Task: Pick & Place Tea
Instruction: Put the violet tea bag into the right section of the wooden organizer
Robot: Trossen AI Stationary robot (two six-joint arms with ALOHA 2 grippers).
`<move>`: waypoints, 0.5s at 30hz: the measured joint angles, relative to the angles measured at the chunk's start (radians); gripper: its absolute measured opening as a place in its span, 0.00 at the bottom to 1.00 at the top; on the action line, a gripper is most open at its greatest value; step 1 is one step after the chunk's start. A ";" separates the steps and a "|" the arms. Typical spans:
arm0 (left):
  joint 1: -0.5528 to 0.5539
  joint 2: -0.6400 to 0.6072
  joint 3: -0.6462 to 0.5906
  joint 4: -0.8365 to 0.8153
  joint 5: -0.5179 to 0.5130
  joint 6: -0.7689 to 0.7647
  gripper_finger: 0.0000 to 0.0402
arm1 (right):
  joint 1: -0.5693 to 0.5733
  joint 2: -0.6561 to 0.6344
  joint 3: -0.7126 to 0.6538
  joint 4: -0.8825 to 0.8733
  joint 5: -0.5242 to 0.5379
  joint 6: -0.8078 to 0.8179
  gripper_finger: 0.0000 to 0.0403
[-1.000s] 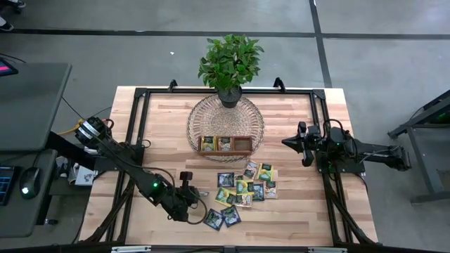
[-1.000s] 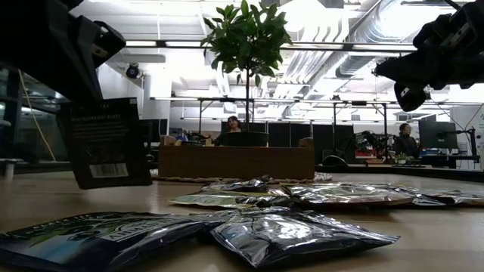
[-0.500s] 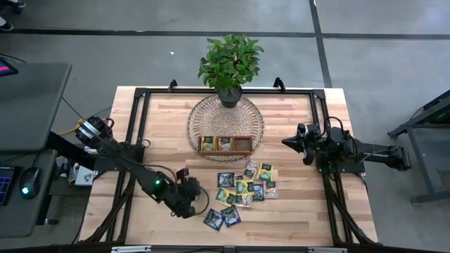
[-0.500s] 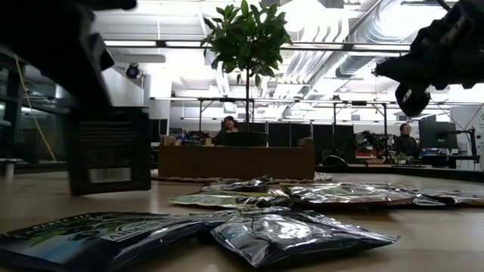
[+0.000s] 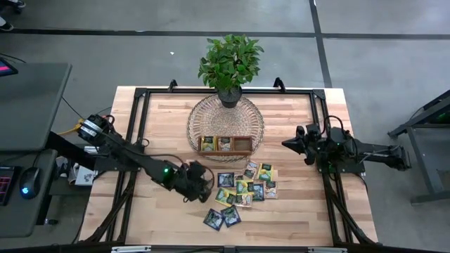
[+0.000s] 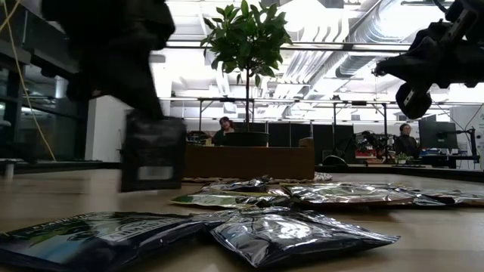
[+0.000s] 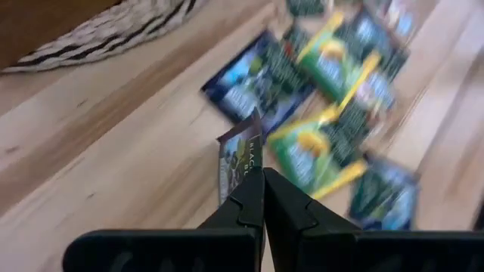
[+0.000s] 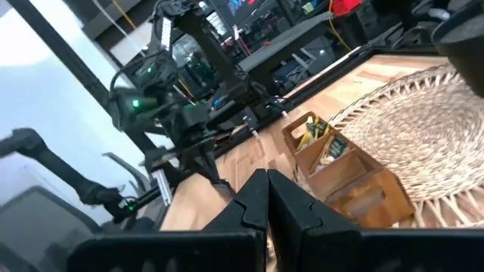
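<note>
Left gripper [image 5: 204,180] clamped on dark tea sachet [image 7: 239,160], hanging edge-down — carried toward wooden tray [image 5: 226,145] at 1 o'clock, presumably. Right gripper [image 5: 290,142] shut, empty, idle at 3 o'clock.

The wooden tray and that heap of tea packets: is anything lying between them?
Only the mat's rim. In the high view that and a strip of bare tabletop separate the wooden tray from the heap of tea packets; the tray sits on a woven mat.
</note>
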 joint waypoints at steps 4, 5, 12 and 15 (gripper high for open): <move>0.035 0.000 0.000 0.096 -0.030 -0.074 0.00 | 0.048 0.015 0.000 -0.008 0.055 -0.062 0.00; 0.044 0.000 0.000 0.115 -0.043 -0.095 0.00 | 0.063 0.026 0.000 -0.010 0.077 -0.077 0.00; 0.099 0.000 0.001 0.149 -0.125 -0.228 0.00 | 0.199 0.179 0.000 0.007 0.266 -0.150 0.00; 0.111 0.000 0.001 0.150 -0.158 -0.276 0.00 | 0.268 0.273 0.000 0.045 0.358 -0.160 0.00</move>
